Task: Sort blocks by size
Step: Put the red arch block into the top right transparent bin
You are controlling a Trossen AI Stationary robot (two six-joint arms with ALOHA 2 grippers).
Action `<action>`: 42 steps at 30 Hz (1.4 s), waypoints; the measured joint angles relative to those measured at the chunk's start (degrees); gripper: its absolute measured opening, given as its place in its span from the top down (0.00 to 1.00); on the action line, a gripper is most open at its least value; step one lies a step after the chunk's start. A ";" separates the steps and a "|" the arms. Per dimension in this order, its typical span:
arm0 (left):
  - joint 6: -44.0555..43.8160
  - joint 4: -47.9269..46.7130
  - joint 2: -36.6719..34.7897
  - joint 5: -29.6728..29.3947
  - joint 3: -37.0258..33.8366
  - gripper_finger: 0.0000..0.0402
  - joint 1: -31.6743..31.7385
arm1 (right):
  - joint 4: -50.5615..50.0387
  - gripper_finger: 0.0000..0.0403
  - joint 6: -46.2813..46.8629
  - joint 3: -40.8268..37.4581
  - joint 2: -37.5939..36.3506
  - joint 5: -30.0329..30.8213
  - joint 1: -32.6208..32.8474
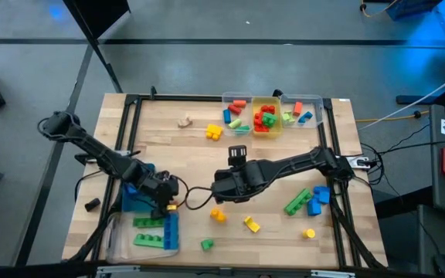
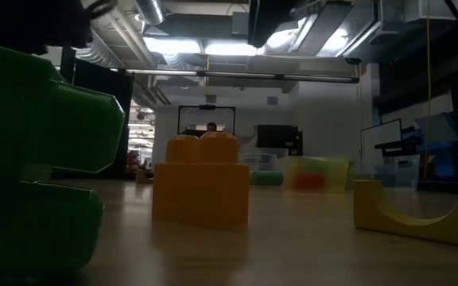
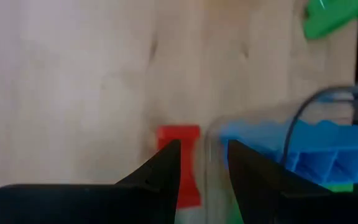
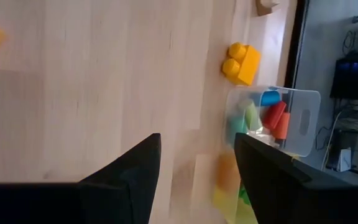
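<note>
Near edge of the bench (image 1: 191, 154): the left gripper (image 1: 170, 202) stands at the clear bin (image 1: 114, 241), jaws narrowly parted, empty. The right gripper (image 1: 221, 194), mid-bench, stands wide, empty. Blocks (image 1: 246, 224) lie scattered; others fill far-edge bins (image 1: 272, 116).

Right end effector (image 4: 194, 180) hangs over bare wooden worktop (image 4: 92, 74), its two dark fingers (image 4: 129, 177) parted, nothing between them. At two o'clock from it sits a yellow block (image 4: 242, 62); just beyond, a clear bin (image 4: 303, 124) holds red, orange, blue and green blocks (image 4: 267, 118).
</note>
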 joint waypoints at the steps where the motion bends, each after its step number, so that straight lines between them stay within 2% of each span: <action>1: -0.61 0.00 0.00 0.15 0.00 0.71 -0.59 | 0.05 0.49 0.05 0.00 -0.46 0.07 0.00; 9: -4.83 0.00 0.00 0.37 0.00 0.71 -5.23 | 0.03 0.49 0.09 0.00 -1.97 0.95 0.02; 19: -0.51 -0.27 0.00 -1.18 0.00 0.70 -5.40 | 0.03 0.49 -0.84 0.07 -5.78 0.75 -0.26; 25: -0.50 -0.32 0.94 -2.43 0.00 0.55 -2.94 | 0.04 0.49 0.39 0.07 -7.90 0.24 -0.24; 31: 1.65 0.12 5.92 -2.42 0.00 0.40 -1.97 | 0.04 0.49 -0.35 0.04 -8.02 -0.15 -0.24; 42: 4.78 3.68 11.89 -1.86 0.22 0.37 -1.97 | 0.03 0.49 -1.48 0.03 -8.02 -0.15 -0.24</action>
